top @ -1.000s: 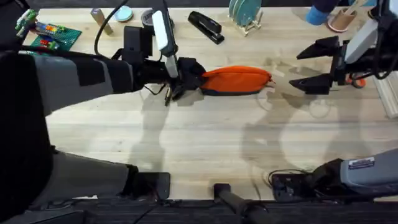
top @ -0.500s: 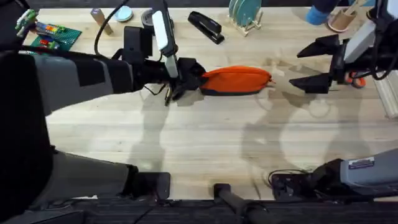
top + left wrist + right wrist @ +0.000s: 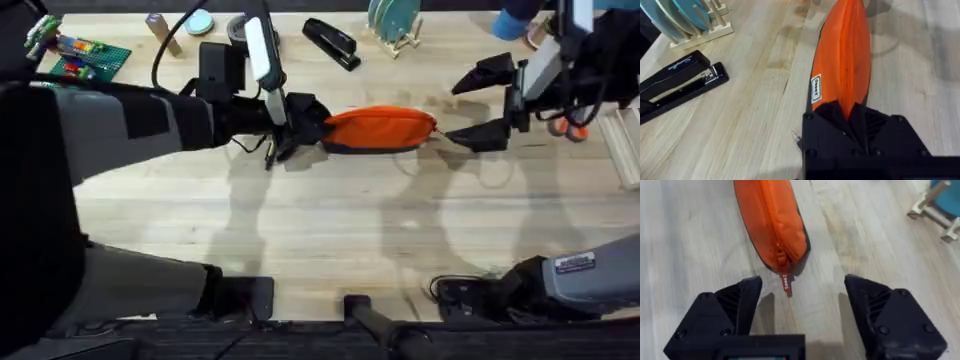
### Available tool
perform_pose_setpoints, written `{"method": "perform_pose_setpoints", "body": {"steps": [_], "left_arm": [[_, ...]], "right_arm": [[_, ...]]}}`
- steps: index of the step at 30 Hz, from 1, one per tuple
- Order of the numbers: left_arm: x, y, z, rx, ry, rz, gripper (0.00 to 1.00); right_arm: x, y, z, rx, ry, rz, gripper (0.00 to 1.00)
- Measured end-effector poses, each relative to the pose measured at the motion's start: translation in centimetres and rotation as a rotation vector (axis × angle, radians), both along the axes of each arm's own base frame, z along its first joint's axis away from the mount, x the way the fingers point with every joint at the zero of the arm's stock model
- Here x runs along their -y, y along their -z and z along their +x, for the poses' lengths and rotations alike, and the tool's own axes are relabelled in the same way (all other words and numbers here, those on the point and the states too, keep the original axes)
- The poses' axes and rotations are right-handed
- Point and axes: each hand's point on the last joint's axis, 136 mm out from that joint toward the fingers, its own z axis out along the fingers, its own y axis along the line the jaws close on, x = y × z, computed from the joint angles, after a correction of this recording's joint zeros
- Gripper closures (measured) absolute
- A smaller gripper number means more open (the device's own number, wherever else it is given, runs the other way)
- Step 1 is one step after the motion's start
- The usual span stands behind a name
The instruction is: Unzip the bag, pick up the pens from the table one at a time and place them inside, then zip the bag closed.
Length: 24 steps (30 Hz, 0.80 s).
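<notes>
Right pincer (image 3: pixel 480 105) has shifted toward 9 o'clock over the last second, now just beside the pencil pouch's (image 3: pixel 380 129) zip end; fingers spread wide, pull tab (image 3: pixel 785 283) between them. Left pincer (image 3: pixel 300 125) stays clamped on the pouch's other end, mid-desk (image 3: pixel 320 240). Judgement: zipper still closed; tab grasp comes next.

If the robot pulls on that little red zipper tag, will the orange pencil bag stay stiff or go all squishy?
Probably squishy: the orange fabric pencil pouch looks like soft cloth, puffed and rounded, so it would likely sag. It looks light, so it might slide on the smooth wooden table when the red zipper tag is tugged. The left gripper, shut on its other end, should help hold it.
</notes>
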Motion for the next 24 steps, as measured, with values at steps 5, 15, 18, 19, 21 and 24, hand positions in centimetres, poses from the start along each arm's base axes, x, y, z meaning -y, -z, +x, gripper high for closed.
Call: {"method": "perform_pose_setpoints", "body": {"steps": [5,15,18,19,21,24], "left_arm": [[0.0,0.0,0.0,0.000,0.000,0.000,0.958],[0.0,0.0,0.0,0.000,0.000,0.000,0.958],[0.0,0.0,0.0,0.000,0.000,0.000,0.958],[0.0,0.0,0.0,0.000,0.000,0.000,0.958],[0.0,0.0,0.0,0.000,0.000,0.000,0.959],[0.0,0.0,0.0,0.000,0.000,0.000,0.959]], "right_arm": [[-0.6,0.5,-0.1,-0.011,-0.024,-0.019,0.006],[-1.6,1.3,-0.3,-0.035,-0.056,-0.017,0.006],[-2.1,1.3,-0.3,-0.035,-0.072,-0.018,0.006],[-2.3,1.3,-0.4,-0.035,-0.077,-0.018,0.006],[-2.6,1.3,-0.4,-0.035,-0.086,-0.018,0.008],[-2.9,1.3,-0.5,-0.033,-0.095,-0.019,0.076]]}}
